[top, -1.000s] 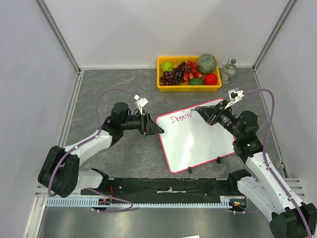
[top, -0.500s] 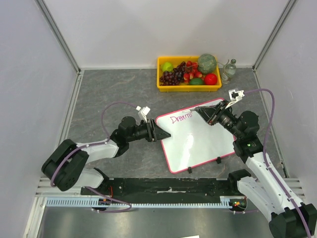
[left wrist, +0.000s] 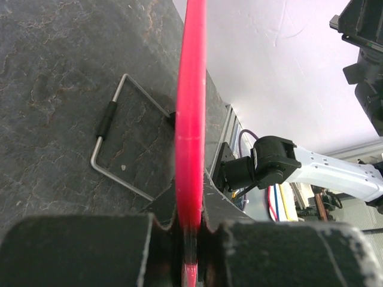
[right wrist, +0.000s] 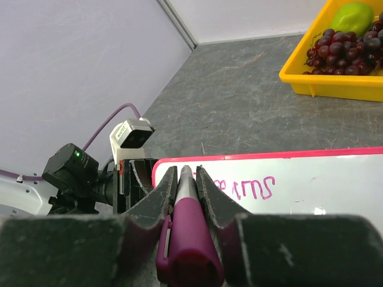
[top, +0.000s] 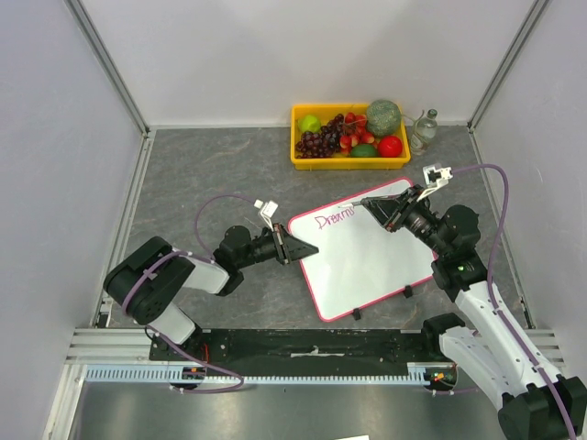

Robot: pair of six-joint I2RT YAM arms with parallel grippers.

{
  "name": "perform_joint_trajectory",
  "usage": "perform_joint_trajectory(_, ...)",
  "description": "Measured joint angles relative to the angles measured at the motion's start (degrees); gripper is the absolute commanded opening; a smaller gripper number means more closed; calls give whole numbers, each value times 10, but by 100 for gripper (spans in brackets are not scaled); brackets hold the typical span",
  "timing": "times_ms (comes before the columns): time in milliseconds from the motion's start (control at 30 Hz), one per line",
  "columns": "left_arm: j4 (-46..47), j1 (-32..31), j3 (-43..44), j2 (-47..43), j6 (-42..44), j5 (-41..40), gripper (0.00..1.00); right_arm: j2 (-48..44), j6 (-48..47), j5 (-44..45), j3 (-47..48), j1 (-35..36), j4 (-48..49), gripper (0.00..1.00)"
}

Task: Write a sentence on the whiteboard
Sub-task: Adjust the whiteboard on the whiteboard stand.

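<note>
Moved in, left gripper [top: 293, 248] clamped on one whiteboard [top: 367, 266], long axis toward right gripper [top: 371, 203], itself pinching one marker [right wrist: 186, 239] beside one word [top: 335, 218].

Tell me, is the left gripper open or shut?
Shut. The left gripper clamps the whiteboard; the wrist view shows its pink-red rim pinched between both fingers.

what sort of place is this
Probably a robot lab test cell: white panel walls around a grey stone-patterned table, and staged props: a yellow plastic tray of fruit and a pink-rimmed whiteboard.
</note>
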Motion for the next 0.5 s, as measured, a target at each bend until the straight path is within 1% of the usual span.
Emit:
perform_joint_trajectory(200,-18,18,12,1,28,47,2,0,-3,0,0,0,-5,0)
perform_joint_trajectory(500,-128,67,73,1,93,168,2,0,-10,0,0,0,-17,0)
